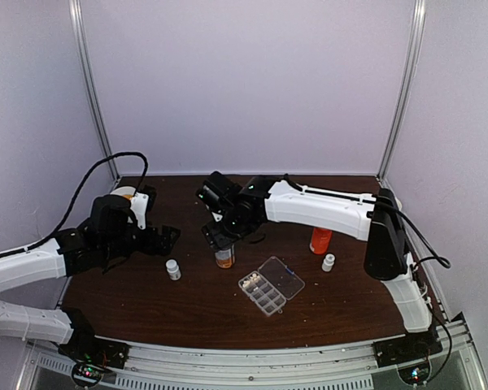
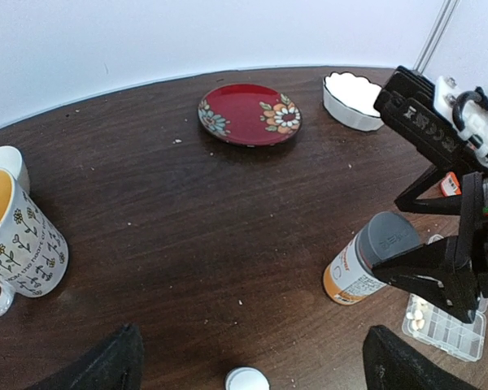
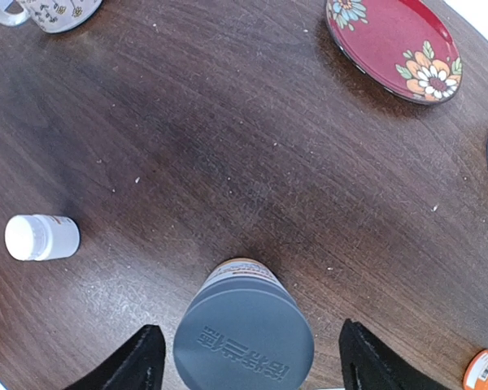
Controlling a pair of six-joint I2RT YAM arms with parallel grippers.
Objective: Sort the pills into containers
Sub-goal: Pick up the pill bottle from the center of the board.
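**Right pincer** [image 3: 250,327]: open. Its two fingers [image 3: 145,363] stand either side of the grey cap of an orange bottle [image 1: 224,258]. The wrist view shows a thin gap on each side, so no grip is seen. The bottle stands on the dark wooden table [image 1: 146,313].

**Pill box** [image 1: 263,294]: lies on the table just beside that bottle, toward the near edge and to the robot's right. It is apart from the pincer and untouched by it. Its clear lid [image 1: 283,276] is laid open on the far right side. Whitish pills [image 2: 420,311] lie in the end cells nearest the bottle. The contents of the other cells cannot be made out.

**Left pincer** [image 1: 167,238]: jaws spread wide with nothing between them, over the left part of the table. A small white bottle [image 1: 173,269] stands near it. The pill box is well apart, to its right.

**Farther out:**
- A second small white bottle [image 1: 328,262] and another orange bottle [image 1: 320,240] are to the right of the box.
- A red flowered plate [image 2: 250,114], a white bowl [image 2: 354,97] and a flowered mug [image 2: 20,236] sit toward the far side.
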